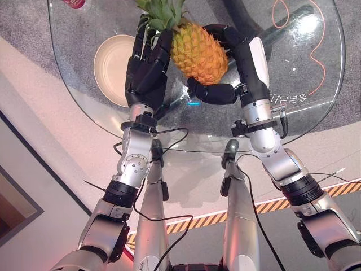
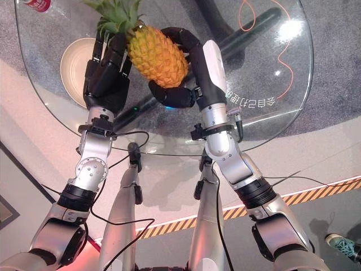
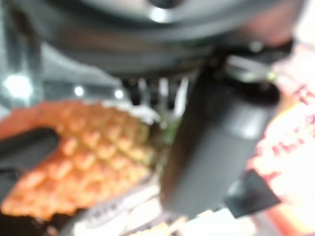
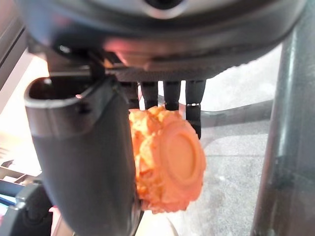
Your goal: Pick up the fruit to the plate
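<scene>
- Right hand (image 1: 237,62) fingers (image 1: 217,32) and thumb curl around the pineapple (image 1: 198,52).
- Left hand (image 1: 148,65) fingers, straight, press its other side.
- Pineapple is held over the glass bench (image 1: 304,68), just beside the plate (image 1: 110,62); placing remains.

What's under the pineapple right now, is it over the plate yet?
Not yet. Under the pineapple shows bare glass table, with the right hand curled around its base and the left hand against its side. The plate lies to its left.
</scene>
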